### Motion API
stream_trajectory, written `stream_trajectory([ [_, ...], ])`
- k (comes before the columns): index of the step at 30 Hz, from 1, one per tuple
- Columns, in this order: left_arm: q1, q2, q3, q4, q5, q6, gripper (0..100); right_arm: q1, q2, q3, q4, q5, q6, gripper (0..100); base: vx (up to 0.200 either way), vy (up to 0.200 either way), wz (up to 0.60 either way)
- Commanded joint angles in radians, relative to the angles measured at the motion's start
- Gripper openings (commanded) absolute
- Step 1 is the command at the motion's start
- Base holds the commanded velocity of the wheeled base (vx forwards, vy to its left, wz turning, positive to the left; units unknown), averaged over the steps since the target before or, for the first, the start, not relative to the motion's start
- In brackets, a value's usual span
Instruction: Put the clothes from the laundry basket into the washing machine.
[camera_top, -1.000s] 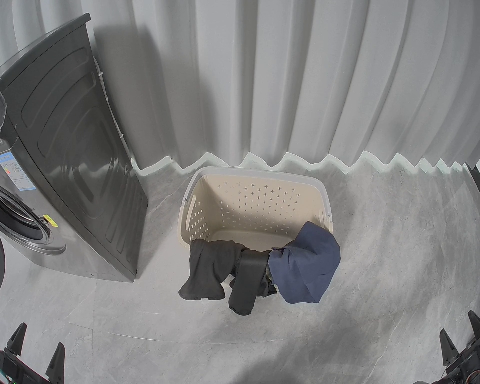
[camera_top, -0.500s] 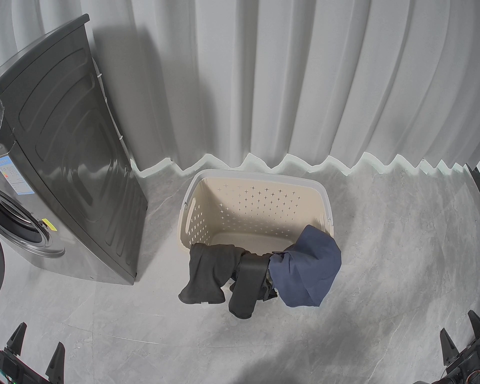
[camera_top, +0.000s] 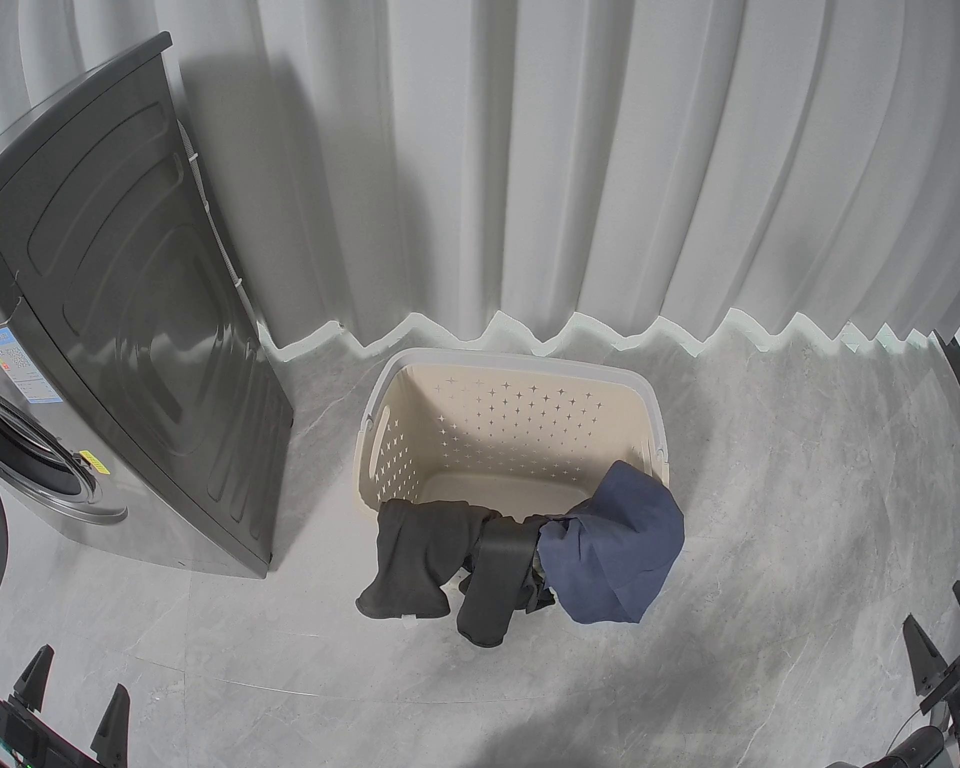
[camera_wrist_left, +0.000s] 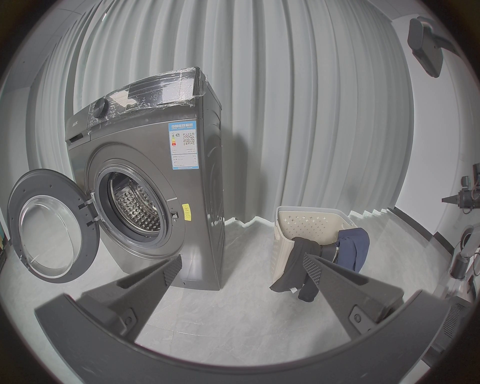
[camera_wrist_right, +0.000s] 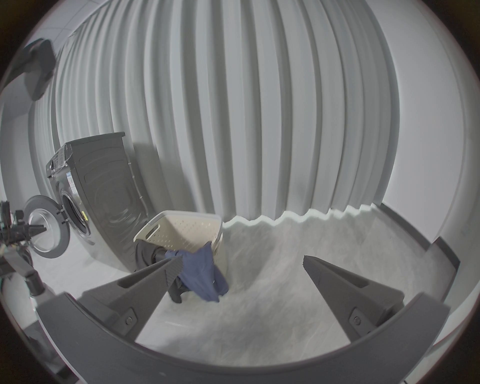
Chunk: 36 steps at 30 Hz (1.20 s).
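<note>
Plainly, in the head view the clothes (camera_top: 500, 570), two dark pieces and a blue one, hang over the basket (camera_top: 510, 358) rim nearest us. They are well ahead of the left end effector (camera_top: 78, 676) and off to its right. We judge that this drape leaves an edge that is easy to pinch. The washer (camera_top: 130, 330) stands ahead of that end effector.

In the left wrist view, the left end effector is spread wide and empty. Beyond it the door (camera_wrist_left: 50, 225) is swung fully open, baring the drum (camera_wrist_left: 135, 205), ready, we think, for a load. A label (camera_wrist_left: 183, 145) and a small yellow sticker (camera_wrist_left: 186, 212) sit on the washer front, but the print is too small for us to read.

In the right wrist view, the right end effector (camera_wrist_right: 241, 262) is likewise wide and empty, with the basket and clothes well beyond it on the floor (camera_wrist_right: 300, 240).
</note>
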Motion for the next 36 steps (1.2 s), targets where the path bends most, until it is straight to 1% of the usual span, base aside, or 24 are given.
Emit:
stream_trajectory([
  [1, 0.000, -0.018, 0.015, 0.000, -0.001, -0.001, 100, 0.043, 0.545, -0.012, -0.122, 0.083, 0.128, 100, 0.000, 0.000, 0.00],
  [2, 0.000, -0.018, 0.016, 0.000, -0.001, -0.003, 100, 0.045, 0.565, -0.012, -0.136, 0.083, 0.131, 100, 0.000, 0.000, 0.00],
  [3, 0.000, -0.018, 0.016, 0.000, -0.001, -0.001, 100, 0.052, 0.671, -0.007, -0.219, 0.084, 0.139, 100, 0.000, 0.000, 0.00],
  [5, 0.000, -0.018, 0.016, 0.000, -0.001, -0.003, 100, 0.080, 0.775, -0.004, -0.320, 0.084, 0.142, 100, 0.000, 0.000, 0.00],
  [7, 0.000, -0.018, 0.016, 0.000, 0.000, -0.006, 100, 0.134, 0.905, -0.006, -0.430, 0.083, 0.142, 100, 0.000, 0.000, 0.00],
  [9, 0.000, -0.018, 0.016, 0.000, 0.000, -0.007, 100, 0.167, 1.020, -0.016, -0.503, 0.081, 0.142, 100, 0.000, 0.000, 0.00],
  [12, 0.000, -0.018, 0.016, 0.000, 0.002, -0.011, 100, 0.199, 1.209, -0.047, -0.616, 0.067, 0.137, 100, 0.000, 0.000, 0.00],
  [14, 0.000, -0.018, 0.016, 0.000, 0.002, -0.014, 100, 0.227, 1.318, -0.059, -0.697, 0.046, 0.139, 100, 0.000, 0.000, 0.00],
  [16, 0.000, -0.018, 0.016, 0.000, 0.002, -0.014, 100, 0.255, 1.398, -0.059, -0.768, 0.020, 0.142, 100, 0.000, 0.000, 0.00],
  [19, 0.000, -0.018, 0.015, 0.000, 0.002, -0.017, 100, 0.290, 1.507, -0.053, -0.862, 0.008, 0.151, 100, 0.000, 0.000, 0.00],
  [21, 0.000, -0.018, 0.016, 0.000, 0.002, -0.017, 100, 0.304, 1.557, -0.059, -0.901, 0.006, 0.172, 100, 0.000, 0.000, 0.00],
  [22, 0.000, -0.018, 0.015, 0.000, 0.002, -0.017, 100, 0.305, 1.562, -0.061, -0.903, 0.006, 0.174, 100, 0.000, 0.000, 0.00],
  [23, 0.000, -0.018, 0.016, 0.000, 0.002, -0.017, 100, 0.313, 1.596, -0.073, -0.932, 0.006, 0.183, 100, 0.000, 0.000, 0.00],
  [25, 0.000, -0.018, 0.016, 0.000, 0.002, -0.017, 100, 0.316, 1.646, -0.107, -0.943, 0.006, 0.186, 100, 0.000, 0.000, 0.00],
  [27, 0.000, -0.018, 0.016, 0.000, 0.002, -0.017, 100, 0.316, 1.663, -0.119, -0.944, 0.006, 0.186, 100, 0.000, 0.000, 0.00],
  [28, 0.000, -0.018, 0.015, 0.000, 0.002, -0.017, 100, 0.324, 1.694, -0.142, -0.943, 0.006, 0.188, 100, 0.000, 0.000, 0.00],
  [36, 0.000, -0.018, 0.016, 0.000, 0.002, -0.015, 100, 0.376, 1.772, -0.225, -0.943, 0.006, 0.195, 100, 0.000, 0.000, 0.00],
])
